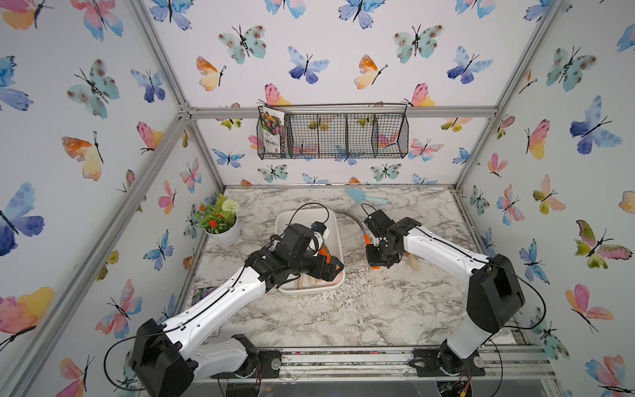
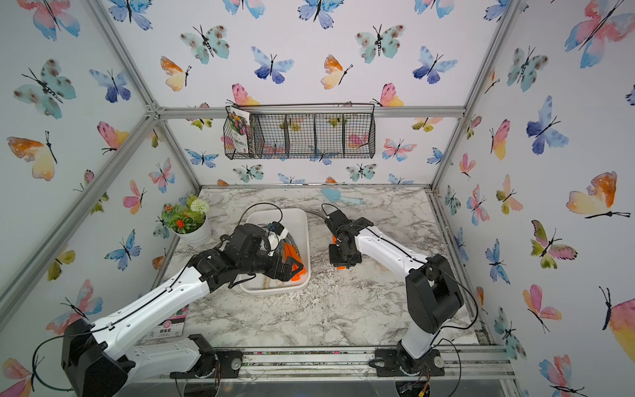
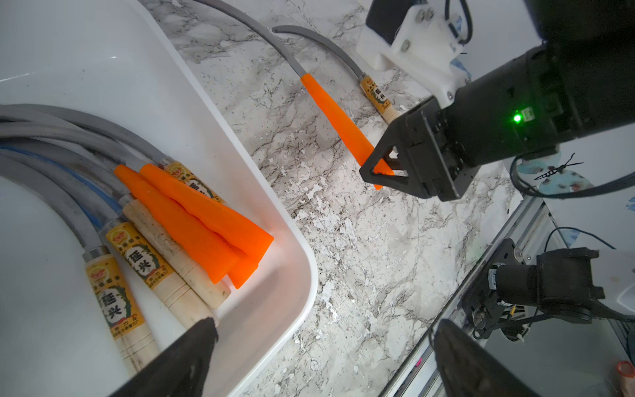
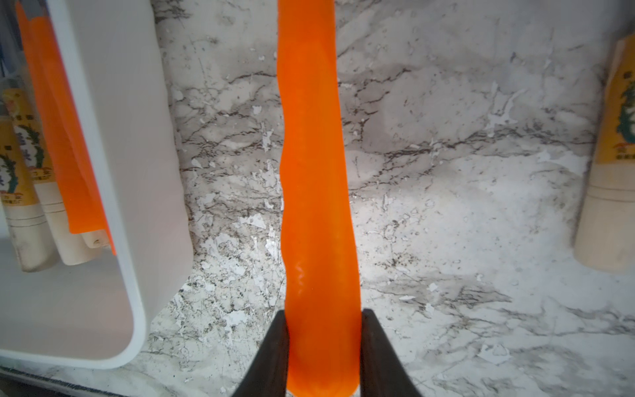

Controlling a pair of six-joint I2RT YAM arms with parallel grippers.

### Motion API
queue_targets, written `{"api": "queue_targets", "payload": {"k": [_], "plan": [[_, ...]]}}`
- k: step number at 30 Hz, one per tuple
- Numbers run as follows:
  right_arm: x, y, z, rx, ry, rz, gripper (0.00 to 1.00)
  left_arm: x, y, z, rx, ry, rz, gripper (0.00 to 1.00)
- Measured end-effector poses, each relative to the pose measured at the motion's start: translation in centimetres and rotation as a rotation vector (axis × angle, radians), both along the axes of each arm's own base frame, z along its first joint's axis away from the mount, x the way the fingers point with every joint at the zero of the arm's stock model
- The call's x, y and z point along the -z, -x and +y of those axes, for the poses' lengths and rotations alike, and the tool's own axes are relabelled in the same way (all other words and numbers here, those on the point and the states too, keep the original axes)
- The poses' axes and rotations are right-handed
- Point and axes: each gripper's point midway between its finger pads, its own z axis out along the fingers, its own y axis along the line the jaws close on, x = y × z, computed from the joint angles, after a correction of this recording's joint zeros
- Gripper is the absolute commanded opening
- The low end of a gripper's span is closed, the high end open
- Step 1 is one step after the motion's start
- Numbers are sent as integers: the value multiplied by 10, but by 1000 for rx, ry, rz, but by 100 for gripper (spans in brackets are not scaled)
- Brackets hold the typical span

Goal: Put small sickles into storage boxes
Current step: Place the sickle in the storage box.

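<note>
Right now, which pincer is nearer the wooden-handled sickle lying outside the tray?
Right. The right pincer, shut on the orange sickle, sits beside the wooden-handled sickle; the left pincer hangs open across the tray rim, farther away.

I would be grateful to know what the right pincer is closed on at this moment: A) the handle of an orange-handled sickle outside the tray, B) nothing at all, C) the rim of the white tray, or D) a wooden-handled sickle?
A: in the right wrist view the right pincer clamps the handle of the orange-handled sickle, which is beside the white tray, not in it.
</note>
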Motion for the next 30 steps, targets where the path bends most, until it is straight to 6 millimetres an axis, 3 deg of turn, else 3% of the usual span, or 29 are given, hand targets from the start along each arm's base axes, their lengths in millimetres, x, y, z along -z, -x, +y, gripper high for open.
{"api": "queue_targets", "payload": {"k": [15,22,30], "plan": [[-21,23,47,-68,-35,-39,15,-17,16,37,-105,1,-34,98],[-38,33,79,-112,-76,-71,15,-29,24,53,-158,24,-65,98],[-29,44,121,-179,-76,-59,15,-36,31,67,-207,39,-75,98]]}}
